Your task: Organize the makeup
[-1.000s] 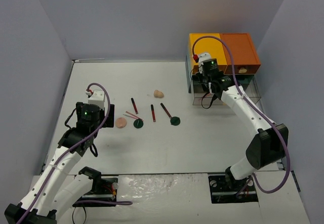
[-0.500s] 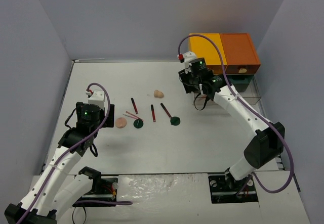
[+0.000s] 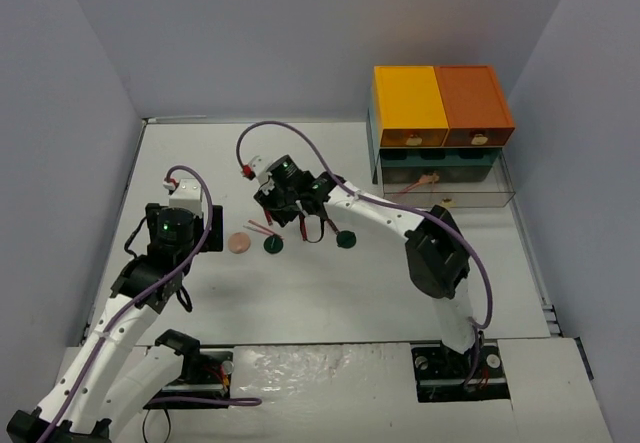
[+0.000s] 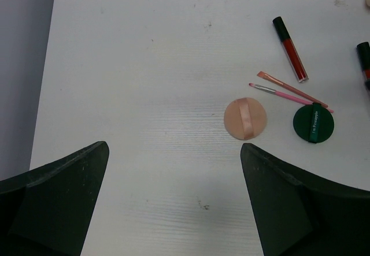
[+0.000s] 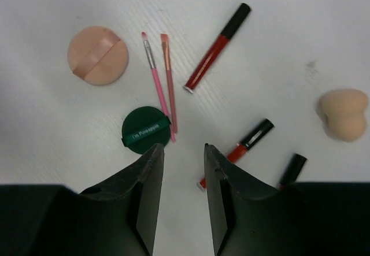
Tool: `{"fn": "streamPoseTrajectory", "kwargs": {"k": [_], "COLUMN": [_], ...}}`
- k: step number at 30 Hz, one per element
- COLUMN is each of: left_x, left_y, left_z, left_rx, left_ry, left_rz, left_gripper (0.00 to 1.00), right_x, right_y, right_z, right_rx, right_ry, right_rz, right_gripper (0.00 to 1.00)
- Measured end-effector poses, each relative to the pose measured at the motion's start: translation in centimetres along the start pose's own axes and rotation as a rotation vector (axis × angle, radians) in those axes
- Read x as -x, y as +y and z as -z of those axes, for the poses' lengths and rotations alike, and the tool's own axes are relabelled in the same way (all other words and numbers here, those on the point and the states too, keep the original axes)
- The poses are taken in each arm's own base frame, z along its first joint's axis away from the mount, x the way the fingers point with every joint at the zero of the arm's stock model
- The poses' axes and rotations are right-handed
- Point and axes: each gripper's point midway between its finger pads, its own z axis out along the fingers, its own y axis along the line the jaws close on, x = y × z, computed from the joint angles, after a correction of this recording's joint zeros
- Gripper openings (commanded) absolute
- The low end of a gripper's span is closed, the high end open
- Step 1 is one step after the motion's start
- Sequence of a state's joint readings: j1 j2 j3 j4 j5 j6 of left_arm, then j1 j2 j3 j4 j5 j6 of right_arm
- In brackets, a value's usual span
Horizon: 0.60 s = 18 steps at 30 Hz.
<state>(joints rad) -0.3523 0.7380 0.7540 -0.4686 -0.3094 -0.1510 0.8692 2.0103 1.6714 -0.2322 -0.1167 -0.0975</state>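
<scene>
Right wrist view: the right gripper [image 5: 184, 152] has its jaws only a little apart and empty. A green disc [image 5: 147, 130] lies just ahead of one jaw tip and a red lip gloss [image 5: 243, 145] beside the other. I would open wider and centre on one item only. The left gripper [image 4: 173, 149] is wide open and empty.

You have bright, even light from overhead. Ahead of your right gripper [image 5: 184, 149] the table [image 5: 347, 36] reads crisp white, the makeup [image 5: 147, 130] casting only faint, short shadows. Its fingers [image 5: 144, 198], nearest the lens, look dark and slightly soft.
</scene>
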Motion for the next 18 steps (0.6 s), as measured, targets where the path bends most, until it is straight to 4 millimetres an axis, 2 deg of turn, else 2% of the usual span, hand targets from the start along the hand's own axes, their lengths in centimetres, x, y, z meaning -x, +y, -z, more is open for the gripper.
{"fn": "streamPoseTrajectory", "kwargs": {"k": [4, 7, 11, 18], "left_x": [0.3, 0.5, 0.6, 0.5], "left_y": [0.3, 0.5, 0.7, 0.7], "left_z": [0.5, 0.8, 0.9, 0.8], "left_rx": [0.009, 0.017, 0.028, 0.029], "left_ry": [-0.022, -0.034, -0.04, -0.035], "left_rz": [0.029, 0.046, 0.057, 0.057], "left_gripper": [0.97, 0.97, 0.97, 0.97], "right_x": [-1.5, -2.3, -2.8, -1.6], "right_y": [1.9, 2.7, 2.9, 2.8], "right_z": [-4.3, -6.6, -8.3, -10.4], "right_rx": [0.033, 0.047, 0.049, 0.046], "right_ry": [0.044, 0.056, 0.057, 0.016], "right_rz": [0.031, 0.04, 0.042, 0.046], "right_gripper": [0.26, 0.25, 0.23, 0.21]}}
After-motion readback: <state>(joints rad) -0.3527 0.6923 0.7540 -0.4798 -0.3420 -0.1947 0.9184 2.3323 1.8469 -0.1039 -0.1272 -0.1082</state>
